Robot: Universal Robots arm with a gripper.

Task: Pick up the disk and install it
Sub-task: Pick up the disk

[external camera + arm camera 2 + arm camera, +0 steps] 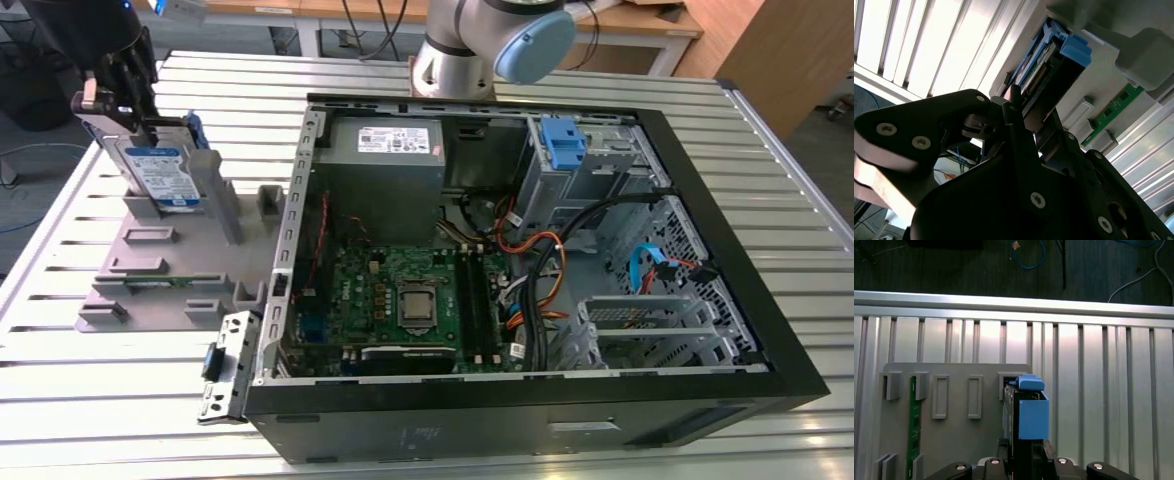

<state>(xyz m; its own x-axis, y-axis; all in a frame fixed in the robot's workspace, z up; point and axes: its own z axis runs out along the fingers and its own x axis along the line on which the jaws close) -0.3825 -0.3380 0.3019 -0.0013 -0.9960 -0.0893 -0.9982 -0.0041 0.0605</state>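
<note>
Your gripper (131, 118) meets the top edge of the disk (158, 175), which stands upright in the grey fixture (160, 285) beside the open computer case (467, 425); you cannot tell whether it grips, and the disk is not yet installed.

**Disk stood on edge in the grey holder, outside the case**

The disk (158, 172) is seen standing upright on its edge in a slot at the far end of the grey holder (160, 275). The holder is set on the slatted desk (80, 400) at the exterior view's left. The disk is placed just beside the open computer case (534, 250), not inside it. Its silver face with a white-and-blue label is turned toward the near side. In both wrist views the disk (1019, 405) (1036, 70) is shown edge-on, its dark body framed by the bright blue caddy (1032, 417) (1071, 47).
</note>
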